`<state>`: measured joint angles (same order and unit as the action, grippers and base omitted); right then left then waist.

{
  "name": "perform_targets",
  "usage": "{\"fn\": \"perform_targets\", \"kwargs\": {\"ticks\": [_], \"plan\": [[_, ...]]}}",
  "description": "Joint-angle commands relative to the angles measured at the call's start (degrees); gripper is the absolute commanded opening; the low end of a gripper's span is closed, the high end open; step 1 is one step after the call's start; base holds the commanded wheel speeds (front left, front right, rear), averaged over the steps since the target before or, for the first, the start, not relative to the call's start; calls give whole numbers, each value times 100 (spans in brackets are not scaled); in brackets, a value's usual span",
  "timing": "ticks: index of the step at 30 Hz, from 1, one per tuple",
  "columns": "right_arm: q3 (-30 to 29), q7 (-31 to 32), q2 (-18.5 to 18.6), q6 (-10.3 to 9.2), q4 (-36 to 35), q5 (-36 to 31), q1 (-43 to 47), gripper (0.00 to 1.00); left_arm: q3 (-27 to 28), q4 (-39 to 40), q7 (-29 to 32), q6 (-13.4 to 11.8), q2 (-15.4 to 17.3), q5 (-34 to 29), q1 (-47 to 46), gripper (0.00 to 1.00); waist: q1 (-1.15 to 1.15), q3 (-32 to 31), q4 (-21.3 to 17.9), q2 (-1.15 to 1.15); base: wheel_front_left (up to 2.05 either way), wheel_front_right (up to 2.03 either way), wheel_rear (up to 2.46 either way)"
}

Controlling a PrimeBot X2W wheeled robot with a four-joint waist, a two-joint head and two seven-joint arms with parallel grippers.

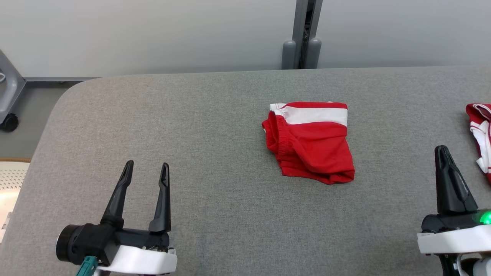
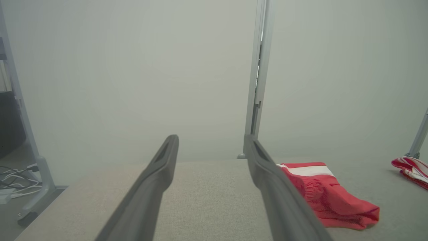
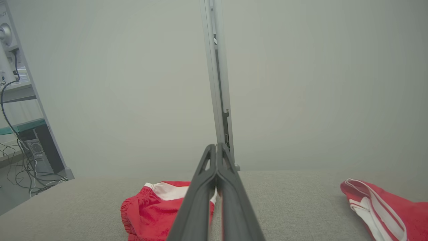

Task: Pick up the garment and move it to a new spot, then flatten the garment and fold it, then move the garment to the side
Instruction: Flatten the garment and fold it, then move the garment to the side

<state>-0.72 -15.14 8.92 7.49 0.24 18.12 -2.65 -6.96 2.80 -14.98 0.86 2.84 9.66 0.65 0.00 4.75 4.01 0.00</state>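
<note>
Pointing forward | left fingers (image 1: 163,199) spread; right fingers (image 1: 449,184) pressed together

bench (image 1: 184,126): grey woven cloth | garment (image 1: 312,147): red, one broad white band | second garment (image 1: 479,130), bench's right edge: red, thin white stripes | wall (image 1: 153,34): pale grey

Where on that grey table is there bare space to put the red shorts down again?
The widest bare patch of the table lies between the left gripper and the folded red garment. A narrower strip runs between that garment and the second red garment at the right edge, where the right gripper makes it crowded.
</note>
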Motion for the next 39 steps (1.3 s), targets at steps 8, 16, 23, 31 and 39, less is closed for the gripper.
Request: {"fn": "perform_targets", "kwargs": {"ticks": [8, 16, 23, 31, 39], "plan": [[97, -2, -13, 0, 166, 91, 83, 100, 174, 12, -14, 71, 17, 116, 108, 100, 0, -3, -88, 0, 0, 0, 0], [-17, -2, 5, 0, 324, 53, 132, 100, 110, 4, -14, 134, 18, 48, 108, 100, 0, -14, -36, 0, 0, 0, 0], [307, -2, 209, 0, 826, 766, -48, 100, 10, -33, -14, 166, 18, 64, 68, 100, 0, 95, 41, 0, 0, 0, 0], [1083, 1428, 1100, 0, 1881, 2615, -1208, 100, -84, -24, -14, 218, 17, 50, -203, 100, 0, 598, 238, 0, 0, 0, 0], [1517, 2811, 1701, 0, 2286, 4445, -2149, 100, -256, -107, -15, 254, 18, 100, -446, 100, 0, 1023, 576, 0, 0, 0, 0]]}}
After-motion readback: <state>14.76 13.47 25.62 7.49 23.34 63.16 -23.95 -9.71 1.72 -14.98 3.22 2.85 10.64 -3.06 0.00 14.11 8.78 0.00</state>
